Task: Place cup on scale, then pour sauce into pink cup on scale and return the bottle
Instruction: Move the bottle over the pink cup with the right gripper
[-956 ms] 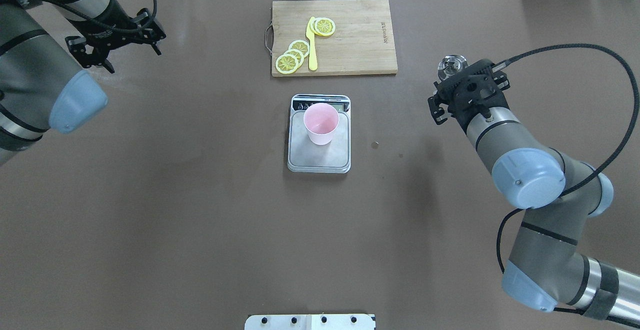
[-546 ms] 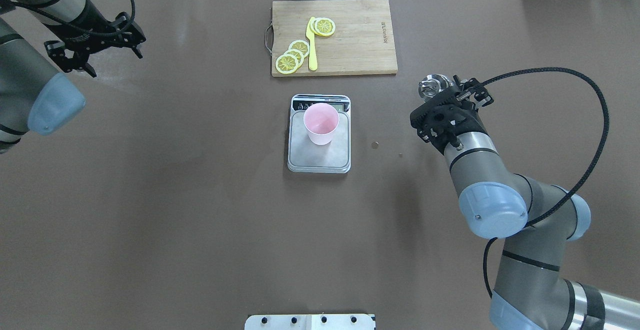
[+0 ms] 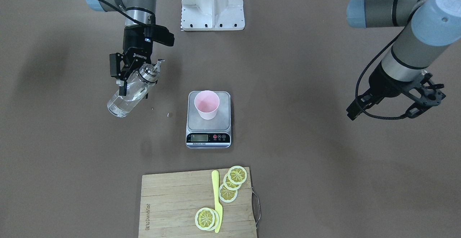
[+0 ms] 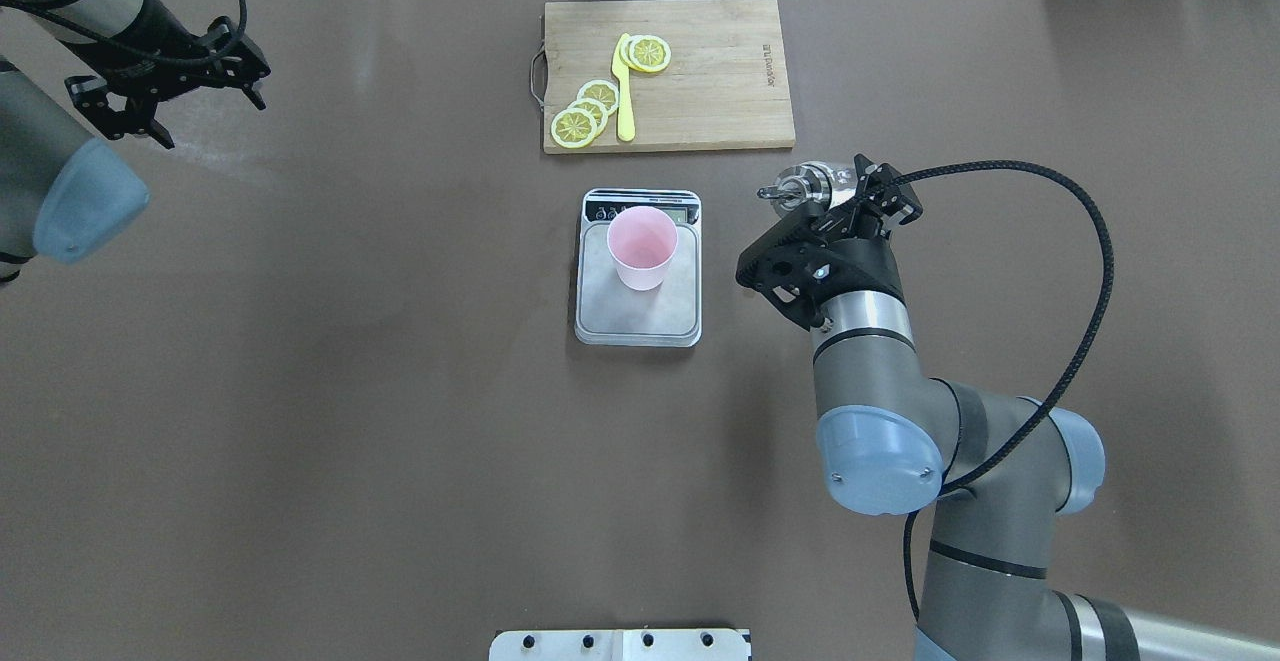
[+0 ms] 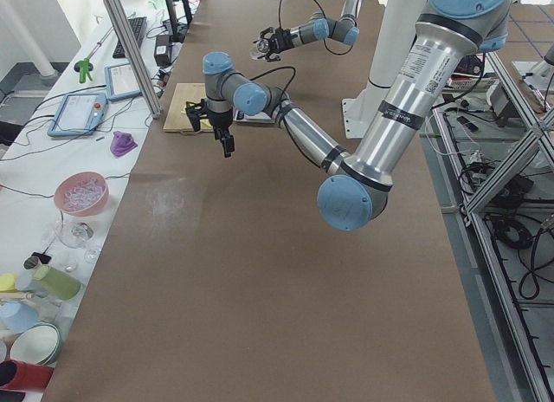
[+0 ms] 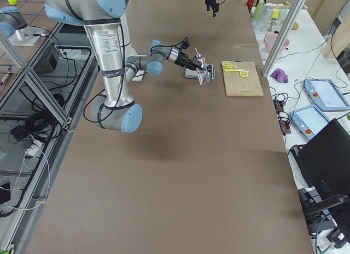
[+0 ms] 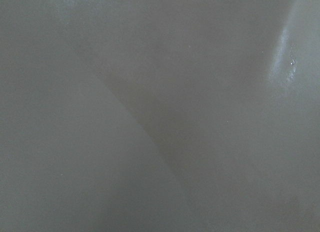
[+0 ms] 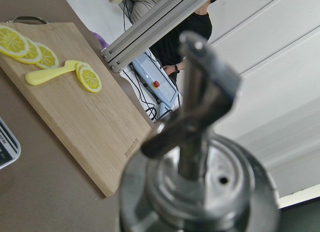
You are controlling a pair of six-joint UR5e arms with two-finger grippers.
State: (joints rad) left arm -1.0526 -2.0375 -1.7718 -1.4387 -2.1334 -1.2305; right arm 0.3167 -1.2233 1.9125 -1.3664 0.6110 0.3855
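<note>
The pale pink cup (image 4: 642, 246) stands upright on the silver scale (image 4: 680, 313), also in the front view, cup (image 3: 206, 104) on scale (image 3: 224, 121). My right gripper (image 3: 133, 83) is shut on the clear glass bottle (image 3: 121, 104), held tilted in the air beside the scale, apart from the cup. Its metal spout (image 4: 775, 191) points toward the scale. Clear sauce (image 3: 116, 109) lies in the bottle's lower end. The right wrist view shows the bottle's collar and spout (image 8: 200, 177) close up. My left gripper (image 4: 215, 121) is open and empty at the far left.
A wooden cutting board (image 4: 710, 71) with lemon slices (image 4: 585, 111) and a yellow knife (image 4: 625, 101) lies behind the scale. Small drops (image 4: 750, 289) sit on the table right of the scale. A white mount plate (image 4: 620, 644) is at the near edge.
My right arm has carried the bottle left toward the scale and tilted it, spout toward the cup. My left arm has drawn back further to the left.
</note>
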